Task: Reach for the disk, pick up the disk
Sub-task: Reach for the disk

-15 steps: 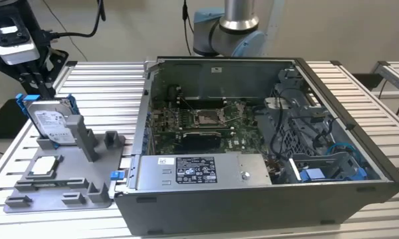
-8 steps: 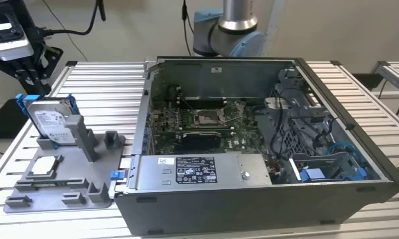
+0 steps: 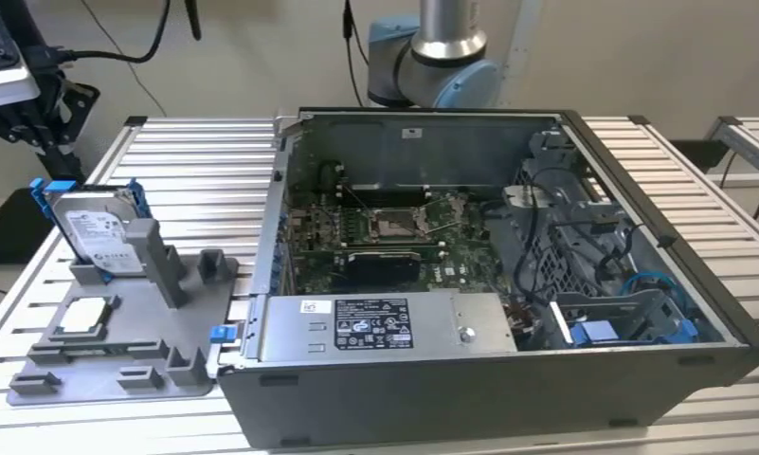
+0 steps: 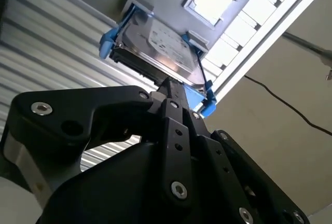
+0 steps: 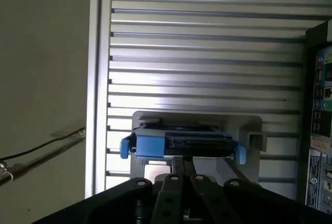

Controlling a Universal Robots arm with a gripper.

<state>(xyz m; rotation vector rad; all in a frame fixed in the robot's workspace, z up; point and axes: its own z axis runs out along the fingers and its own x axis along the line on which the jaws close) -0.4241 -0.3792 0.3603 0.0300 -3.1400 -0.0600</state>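
Note:
The disk [image 3: 101, 227] stands on edge in a slot of the grey holder [image 3: 126, 355] at the exterior view's left, silver with a white label and a blue frame. My black gripper [image 3: 53, 142] hangs just above and behind its top edge, apart from it. In both wrist views the disk [image 4: 161, 47] [image 5: 181, 143] lies straight ahead of the fingertips. The fingers [image 4: 171, 105] run side by side and the gripper [image 4: 168, 86] [image 5: 182, 161] looks shut with nothing in it.
A small square silver chip [image 3: 86, 315] lies flat on the holder in front of the disk. An open computer case [image 3: 480, 284] fills the middle of the slatted table [image 3: 189, 161], with a blue bracket [image 3: 606, 332] inside. The arm's base [image 3: 436, 57] stands behind it.

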